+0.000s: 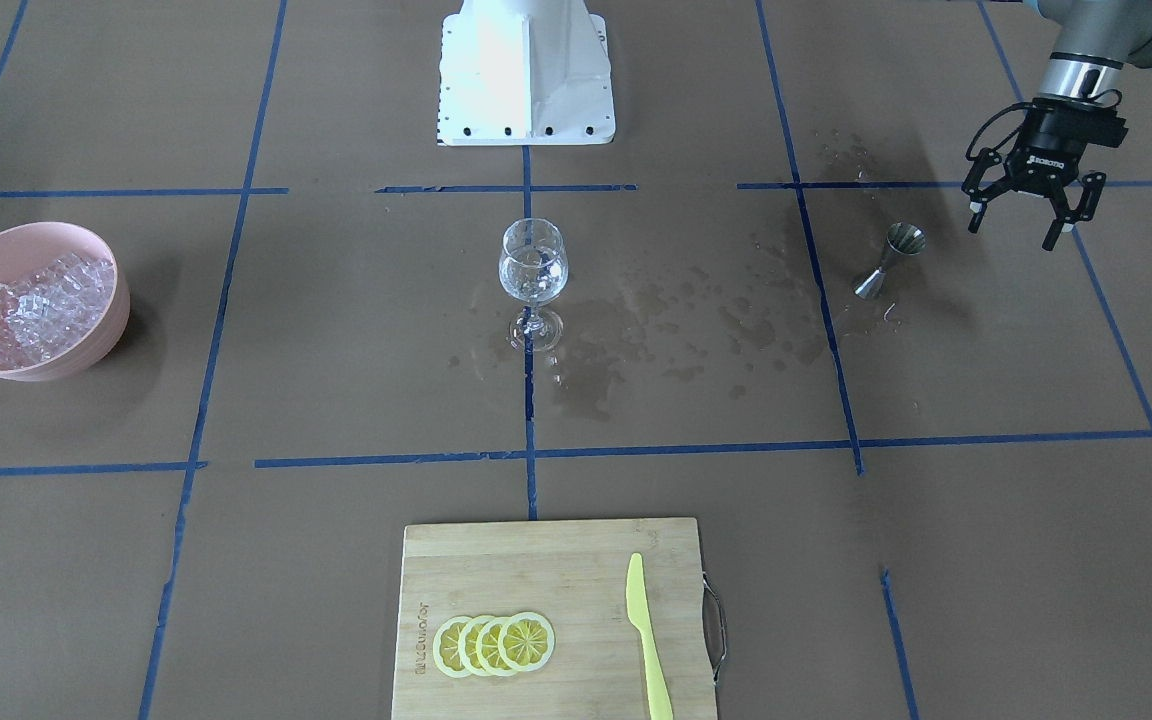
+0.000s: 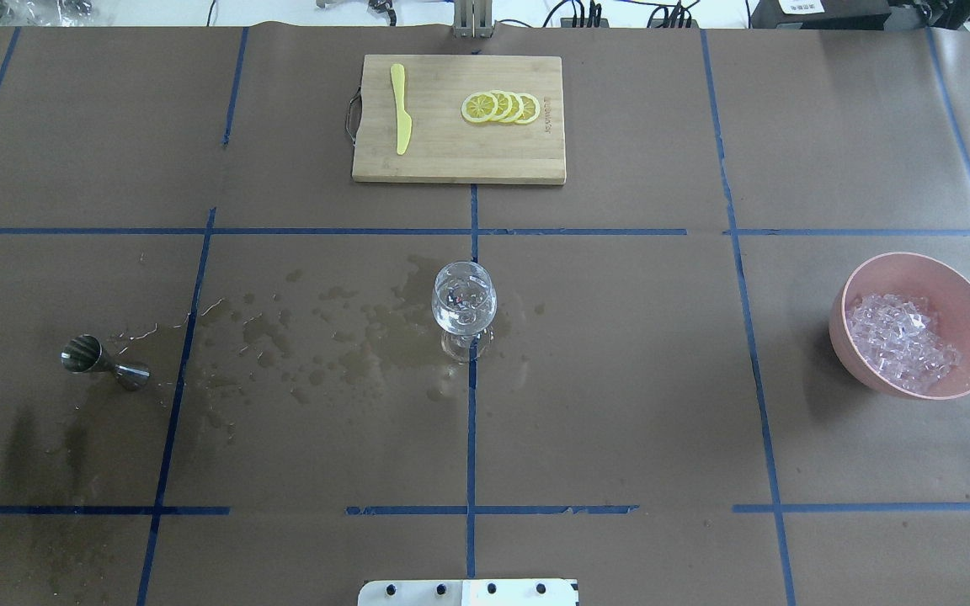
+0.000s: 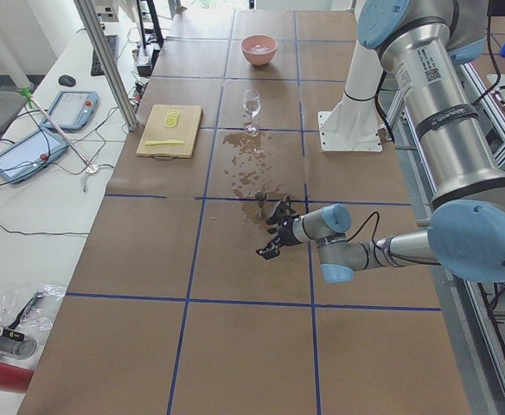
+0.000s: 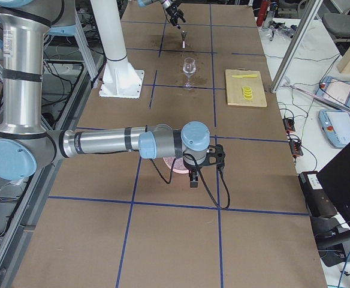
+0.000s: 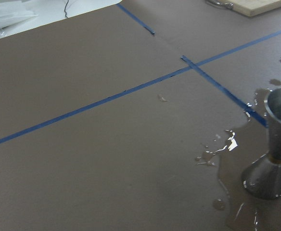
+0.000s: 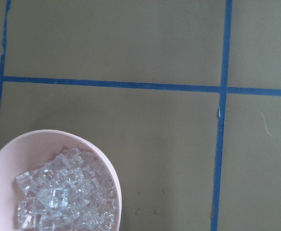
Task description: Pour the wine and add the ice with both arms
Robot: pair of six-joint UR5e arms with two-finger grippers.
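A clear wine glass (image 1: 533, 272) (image 2: 464, 305) stands at the table's middle with a little clear wine in its bowl. To one side stands a steel jigger (image 1: 890, 262) (image 2: 103, 362) (image 5: 275, 154) with wet splashes around it. My left gripper (image 1: 1013, 236) (image 3: 270, 233) hovers open and holding nothing, beyond the jigger toward the table's end. The ice (image 1: 41, 305) (image 2: 902, 339) (image 6: 63, 199) fills a pink bowl (image 1: 111, 320) (image 2: 847, 337) (image 6: 109, 166). My right gripper (image 4: 199, 171) hangs above that bowl; it is open.
A wooden cutting board (image 1: 536, 560) (image 2: 443, 151) at the table's far edge carries several lemon slices (image 1: 494, 643) and a yellow knife (image 1: 646, 650). Wet splashes (image 1: 676, 320) lie between glass and jigger. The white pedestal base (image 1: 526, 70) stands behind the glass.
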